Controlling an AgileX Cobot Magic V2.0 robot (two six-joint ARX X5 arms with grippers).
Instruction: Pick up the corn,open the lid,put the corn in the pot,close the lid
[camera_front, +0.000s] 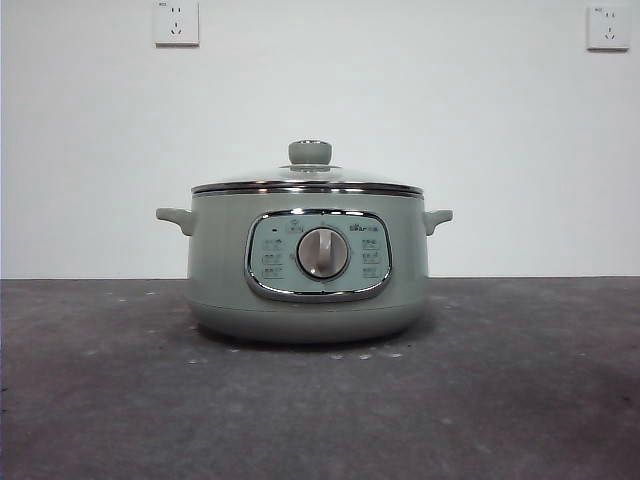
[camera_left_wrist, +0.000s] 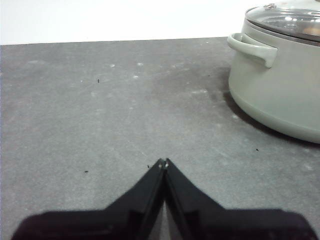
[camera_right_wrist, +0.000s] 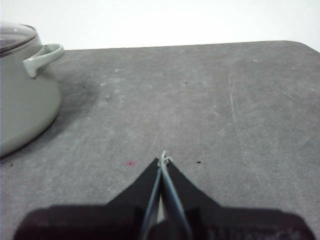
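The left gripper (camera_left_wrist: 164, 161) was clenched, its two black jaws pressed tip to tip with nothing between them, and it hung low over bare grey table (camera_left_wrist: 125, 115), apart from the pot (camera_left_wrist: 280, 85), which stood off to one side of it with one small side handle (camera_left_wrist: 252, 47) turned toward it. The right gripper (camera_right_wrist: 164, 159) was likewise clenched on nothing, jaws meeting at a thin point, over open tabletop on the pot's other side, the pot's second handle (camera_right_wrist: 44, 56) facing it across a stretch of scuffed surface; a small reddish speck (camera_right_wrist: 131, 163) lay on the table just beside its tips. Neither gripper touched the pot. In the front view neither arm showed at all. The pot stood upright in the middle of the table, its chrome-framed control panel (camera_front: 318, 255) and round dial (camera_front: 323, 253) facing the camera. The lid (camera_front: 308, 180) sat flat and closed on the pot's rim, its chrome edge level all the way round and its sage-green knob (camera_front: 310, 152) upright at the centre. The corn could not be seen in any view. Behind the pot rose a plain white wall (camera_front: 400, 100) carrying two sockets (camera_front: 176, 22), one above and to either side of the pot.
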